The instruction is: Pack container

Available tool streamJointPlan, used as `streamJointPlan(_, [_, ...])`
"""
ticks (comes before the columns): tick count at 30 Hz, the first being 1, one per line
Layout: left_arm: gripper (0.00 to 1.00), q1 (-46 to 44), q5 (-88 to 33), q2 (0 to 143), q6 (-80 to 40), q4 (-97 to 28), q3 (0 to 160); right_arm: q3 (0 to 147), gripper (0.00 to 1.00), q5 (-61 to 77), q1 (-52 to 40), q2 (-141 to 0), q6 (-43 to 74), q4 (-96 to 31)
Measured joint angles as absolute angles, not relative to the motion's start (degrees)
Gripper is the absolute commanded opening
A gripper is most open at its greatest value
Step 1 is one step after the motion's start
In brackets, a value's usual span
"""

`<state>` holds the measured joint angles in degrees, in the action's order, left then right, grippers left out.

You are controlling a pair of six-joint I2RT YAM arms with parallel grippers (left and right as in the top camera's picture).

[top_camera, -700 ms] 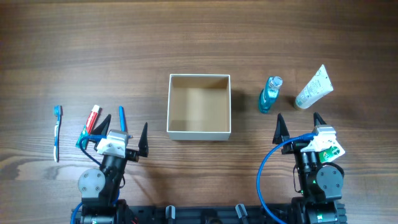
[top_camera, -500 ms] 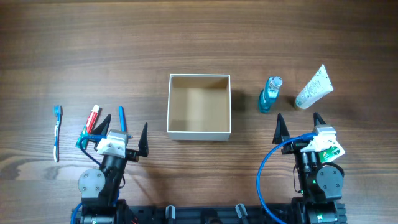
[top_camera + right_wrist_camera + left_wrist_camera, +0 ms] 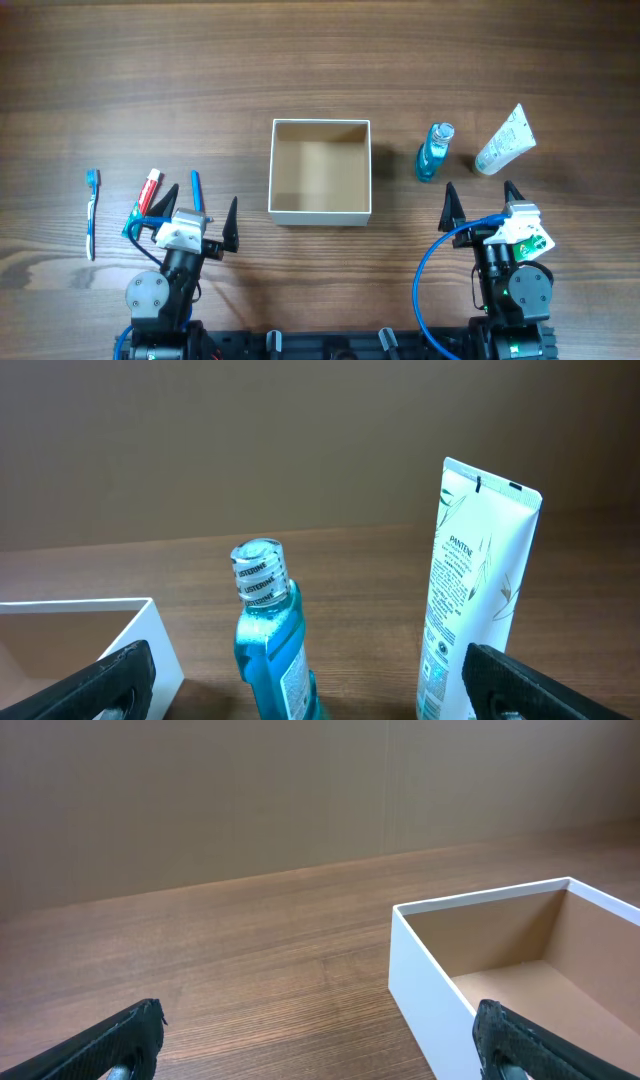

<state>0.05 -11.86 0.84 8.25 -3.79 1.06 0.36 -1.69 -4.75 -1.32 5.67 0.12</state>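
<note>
The container (image 3: 320,211), a square open box with white walls and a tan inside, stands mid-table; it looks bare inside. It also shows in the left wrist view (image 3: 430,970) and at the left edge of the right wrist view (image 3: 150,630). A blue mouthwash bottle (image 3: 433,153) (image 3: 268,640) and a white tube (image 3: 504,140) (image 3: 470,590) stand right of it. A blue toothbrush (image 3: 92,212), a toothpaste tube (image 3: 147,195) and a blue pen-like item (image 3: 195,187) lie at the left. My left gripper (image 3: 198,215) (image 3: 320,1040) is open and holds nothing. My right gripper (image 3: 480,203) (image 3: 310,680) is open and holds nothing, just short of the bottle and tube.
Both arm bases sit at the table's near edge, with a blue cable (image 3: 425,290) looping beside the right arm. The table is dark wood.
</note>
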Motion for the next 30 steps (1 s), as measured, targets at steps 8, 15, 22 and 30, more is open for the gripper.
streamJointPlan(8, [1.0,0.05,-11.86,0.84,8.25,-3.81,1.06,0.36,1.0,-1.69,-4.75,-1.32,5.67,0.12])
streamJointPlan(15, [1.0,0.05,-11.86,0.84,8.25,-3.79,1.06,0.36,1.0,-1.45,-4.75,-1.32,5.69,0.1])
streamJointPlan(22, [1.0,0.05,-7.29,2.24,-14.5,-11.88,4.54,6.72,1.0,0.62,-4.71,-5.43,7.6,-9.85])
streamJointPlan(30, [1.0,0.03,-2.48,34.35,-22.31,-36.23,37.43,42.96,1.0,4.69,-4.71,-41.78,10.22,-34.0])
